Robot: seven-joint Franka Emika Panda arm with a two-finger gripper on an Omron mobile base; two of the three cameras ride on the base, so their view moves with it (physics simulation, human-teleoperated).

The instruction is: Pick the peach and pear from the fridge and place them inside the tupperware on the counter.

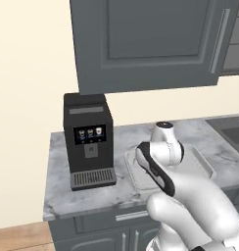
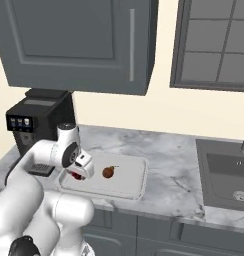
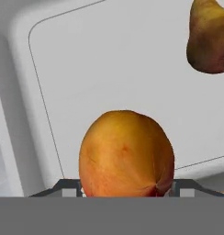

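The orange-red peach (image 3: 125, 153) sits between my two fingertips, and my gripper (image 3: 126, 189) is shut on it. It hangs low over the left end of the pale tupperware (image 3: 109, 69); whether it touches the floor I cannot tell. In the right base view the gripper (image 2: 77, 173) points down into the tupperware (image 2: 136, 181), with a red sliver of the peach (image 2: 76, 175) under the hand. The brownish pear (image 2: 109, 172) lies inside, just right of the gripper, and appears as the pear (image 3: 209, 39) at the hand view's upper right. The tupperware (image 1: 203, 165) rests on the marbled counter (image 1: 62, 181). The fridge is out of view.
A black coffee machine (image 1: 89, 142) stands on the counter left of the tupperware, close to my arm. Dark wall cabinets (image 2: 79, 40) hang overhead. A sink (image 2: 226, 172) with a tap lies to the right. Bare counter (image 2: 171, 165) lies between the tupperware and the sink.
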